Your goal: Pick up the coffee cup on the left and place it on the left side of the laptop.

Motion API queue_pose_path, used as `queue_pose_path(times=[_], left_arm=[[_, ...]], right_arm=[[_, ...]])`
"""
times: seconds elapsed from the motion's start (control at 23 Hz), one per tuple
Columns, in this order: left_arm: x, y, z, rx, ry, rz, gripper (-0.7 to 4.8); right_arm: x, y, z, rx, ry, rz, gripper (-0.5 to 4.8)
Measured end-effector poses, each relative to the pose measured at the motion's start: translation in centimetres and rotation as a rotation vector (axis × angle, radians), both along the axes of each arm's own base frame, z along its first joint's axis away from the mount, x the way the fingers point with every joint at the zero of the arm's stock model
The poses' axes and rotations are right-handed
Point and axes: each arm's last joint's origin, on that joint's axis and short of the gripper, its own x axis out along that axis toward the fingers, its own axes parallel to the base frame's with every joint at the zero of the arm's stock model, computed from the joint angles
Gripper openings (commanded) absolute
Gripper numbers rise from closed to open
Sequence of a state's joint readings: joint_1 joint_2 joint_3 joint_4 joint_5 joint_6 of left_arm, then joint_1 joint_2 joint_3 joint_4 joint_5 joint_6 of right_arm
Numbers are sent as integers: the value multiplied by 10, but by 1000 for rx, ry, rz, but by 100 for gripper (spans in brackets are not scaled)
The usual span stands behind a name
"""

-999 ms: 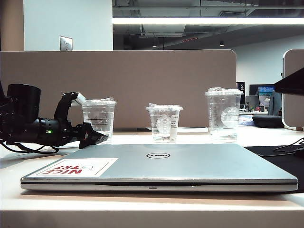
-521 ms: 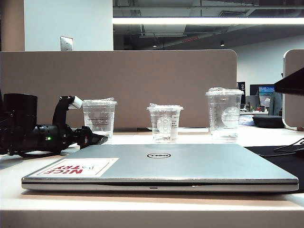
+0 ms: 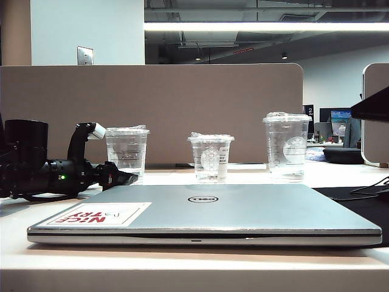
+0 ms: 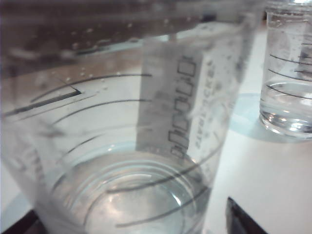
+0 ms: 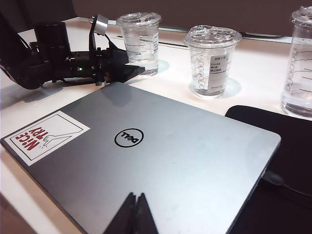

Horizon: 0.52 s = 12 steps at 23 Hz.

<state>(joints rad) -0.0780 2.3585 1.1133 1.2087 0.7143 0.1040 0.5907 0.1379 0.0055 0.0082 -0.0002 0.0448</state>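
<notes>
- Since a second ago the left gripper point(image 3: 124, 177) has stayed almost still beside the coffee cup point(image 3: 127, 152); its jaws stand wide apart, seemingly flanking the cup's base, though contact is unclear.
- Cup not lifted; it stands behind the laptop point(image 3: 203, 213)'s left rear corner.
- Right gripper point(image 5: 135, 214) hangs pinched together above the laptop.
- Grasp, lift and placement remain.

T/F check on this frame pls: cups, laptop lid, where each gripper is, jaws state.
1. Three clear cups stand behind the laptop. True.
2. The laptop lid is open. False: it is shut flat.
3. The left gripper has its jaws open beside the coffee cup. True.
4. The coffee cup is lifted off the table. False: it stands on the table.
5. The right gripper holds the tallest cup. False: it hangs over the laptop, jaws shut, holding nothing.
</notes>
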Motion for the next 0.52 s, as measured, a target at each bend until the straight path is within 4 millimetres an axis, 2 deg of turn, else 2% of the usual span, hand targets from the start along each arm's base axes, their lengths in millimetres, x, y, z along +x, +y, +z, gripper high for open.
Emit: queue_pose_path(times=[0.26, 0.52], left_arm=[[16, -6, 1, -10, 14, -25, 479], [18, -6, 0, -18, 28, -12, 479]], right_arm=[[0, 0, 0, 0, 0, 0, -4], [0, 0, 0, -1, 1, 0, -4]])
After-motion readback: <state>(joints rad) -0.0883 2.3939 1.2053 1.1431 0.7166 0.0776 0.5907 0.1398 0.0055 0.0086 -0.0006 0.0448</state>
